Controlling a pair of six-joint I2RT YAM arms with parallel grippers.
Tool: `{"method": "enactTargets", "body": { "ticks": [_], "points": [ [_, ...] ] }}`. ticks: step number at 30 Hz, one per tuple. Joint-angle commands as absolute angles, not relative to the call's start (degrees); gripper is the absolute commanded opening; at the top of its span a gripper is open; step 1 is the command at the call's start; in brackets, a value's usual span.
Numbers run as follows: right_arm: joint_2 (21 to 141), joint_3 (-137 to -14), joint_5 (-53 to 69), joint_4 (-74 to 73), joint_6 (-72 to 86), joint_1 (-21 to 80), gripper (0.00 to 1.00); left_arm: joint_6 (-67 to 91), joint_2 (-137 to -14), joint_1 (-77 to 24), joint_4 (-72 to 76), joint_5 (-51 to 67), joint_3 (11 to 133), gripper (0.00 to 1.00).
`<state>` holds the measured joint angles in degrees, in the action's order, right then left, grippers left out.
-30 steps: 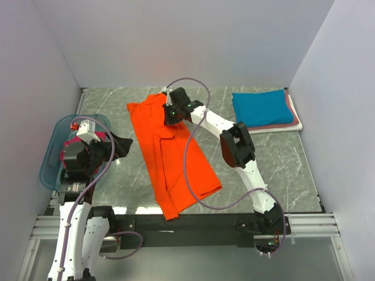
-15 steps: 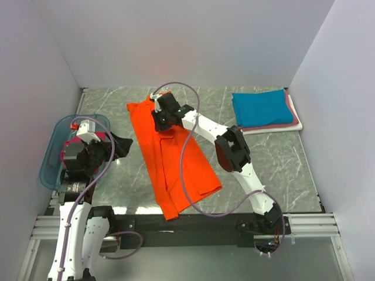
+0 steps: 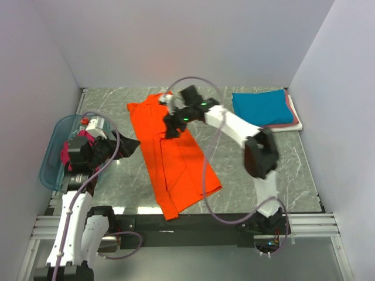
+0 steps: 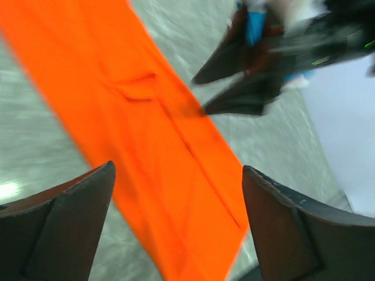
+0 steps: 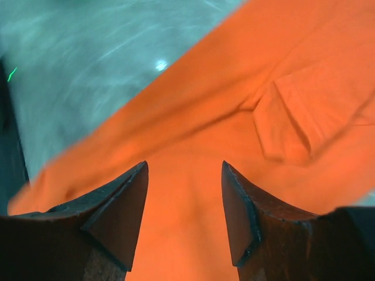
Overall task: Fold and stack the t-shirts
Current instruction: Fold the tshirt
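Top external: orange t-shirt point(image 3: 176, 158) laid lengthwise on table point(image 3: 281, 170), folded tees point(image 3: 263, 108) stacked far right. Right gripper point(image 3: 170, 127) over shirt's upper half, jaws parted, empty. Left gripper point(image 3: 126, 146) spread wide, empty, between tub point(image 3: 51, 153) and shirt.

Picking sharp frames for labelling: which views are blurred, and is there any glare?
Left wrist view: heavy motion smear over the bright orange cloth t-shirt. Right wrist view: softer, small glare spot on the grey marble table. Top external view: mostly sharp, pale sheen on the table's near edge.

Orange t-shirt point(image 4: 152, 152) looks blurred in left wrist view.
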<state>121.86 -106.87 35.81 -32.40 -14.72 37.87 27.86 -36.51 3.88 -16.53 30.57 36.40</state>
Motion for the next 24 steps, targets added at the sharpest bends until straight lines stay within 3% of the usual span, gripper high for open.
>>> {"method": "enactTargets", "body": {
  "ticks": [1, 3, 7, 11, 13, 17, 20, 24],
  "points": [
    [105.5, -95.0, 54.4, -38.9, -39.7, 32.9, 0.6, 26.9, -40.2, 2.7, -7.7, 46.6, 35.5, 0.93],
    [95.3, -87.7, 57.6, -43.8, -59.9, 30.4, 0.62, 24.4, -40.1, -5.4, -9.0, 43.3, 36.9, 0.93],
    [79.3, -66.1, 55.6, -47.7, -80.0, 27.5, 0.84, 18.8, -40.3, -26.2, -13.4, 28.5, 42.0, 0.94],
    [68.6, -56.6, 50.3, -53.2, -88.1, 25.2, 0.84, 22.4, -44.2, -45.1, -18.8, 14.1, 43.8, 0.88],
    [65.4, -52.9, 51.9, -58.0, -93.7, 21.1, 0.83, 27.8, -45.9, -57.4, -23.9, 3.7, 44.5, 0.82],
    [62.2, -47.5, 52.8, -61.0, -99.4, 15.7, 0.82, 37.9, -52.9, -84.3, -27.8, -17.5, 42.5, 0.82],
    [60.8, -44.0, 53.0, -61.4, -100.7, 15.0, 0.81, 44.9, -62.8, -93.7, -32.2, -23.2, 44.1, 0.78],
    [59.1, -39.4, 52.4, -59.2, -100.8, 15.1, 0.8, 51.0, -72.1, -97.6, -37.1, -28.3, 46.7, 0.69]
  ]
}}
